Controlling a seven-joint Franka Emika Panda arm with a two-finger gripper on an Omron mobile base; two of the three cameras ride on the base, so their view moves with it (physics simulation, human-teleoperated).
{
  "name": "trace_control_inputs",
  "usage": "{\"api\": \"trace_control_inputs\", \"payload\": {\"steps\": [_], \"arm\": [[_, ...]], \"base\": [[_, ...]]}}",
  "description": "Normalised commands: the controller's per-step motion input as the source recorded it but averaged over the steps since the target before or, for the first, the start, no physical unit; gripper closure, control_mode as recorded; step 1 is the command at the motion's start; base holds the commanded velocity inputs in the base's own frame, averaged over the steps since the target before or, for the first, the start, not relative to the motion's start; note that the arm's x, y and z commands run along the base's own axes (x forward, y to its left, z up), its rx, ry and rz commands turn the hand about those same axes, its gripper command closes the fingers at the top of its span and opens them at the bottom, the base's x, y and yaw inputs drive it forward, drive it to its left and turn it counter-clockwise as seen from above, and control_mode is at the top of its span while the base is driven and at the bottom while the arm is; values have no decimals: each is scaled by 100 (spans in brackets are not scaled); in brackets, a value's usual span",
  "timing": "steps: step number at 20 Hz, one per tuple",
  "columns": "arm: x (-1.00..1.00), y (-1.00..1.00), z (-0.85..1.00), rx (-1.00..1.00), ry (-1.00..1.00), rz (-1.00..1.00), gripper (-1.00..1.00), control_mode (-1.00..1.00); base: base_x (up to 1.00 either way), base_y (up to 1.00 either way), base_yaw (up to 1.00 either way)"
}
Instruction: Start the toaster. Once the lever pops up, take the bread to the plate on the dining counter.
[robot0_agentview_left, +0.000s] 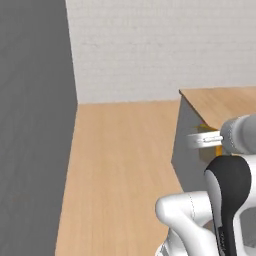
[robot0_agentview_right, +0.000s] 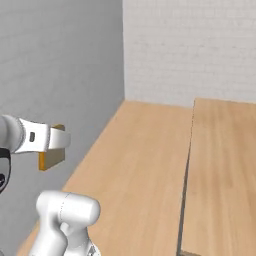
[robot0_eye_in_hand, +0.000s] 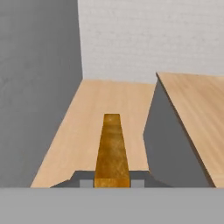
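The gripper (robot0_agentview_right: 59, 145) is clamped tight on the bread (robot0_eye_in_hand: 112, 151), carrying it edge-on in mid-air above the floor, with the dining counter (robot0_eye_in_hand: 197, 105) ahead to the right; risk now is that a jolt could let the slice slip, or the swing could clip the counter's grey side.

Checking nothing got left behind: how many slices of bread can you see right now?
1. The bread is clamped in the end effector, carried in the air above the wooden floor, left of the dining counter. Others may be out of view.
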Motion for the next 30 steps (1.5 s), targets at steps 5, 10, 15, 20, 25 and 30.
{"api": "trace_control_inputs", "payload": {"steps": [5,10,15,20,25,30], "arm": [[0,0,0,0,0,0,100,100],[0,0,0,0,0,0,100,100],[0,0,0,0,0,0,100,100],[0,0,0,0,0,0,100,100],[0,0,0,0,0,0,100,100],[0,0,0,0,0,0,100,100]], "base": [[100,15,-43],[100,36,-38],[100,44,-34],[100,53,-32],[100,59,-31],[100,62,-32]]}}
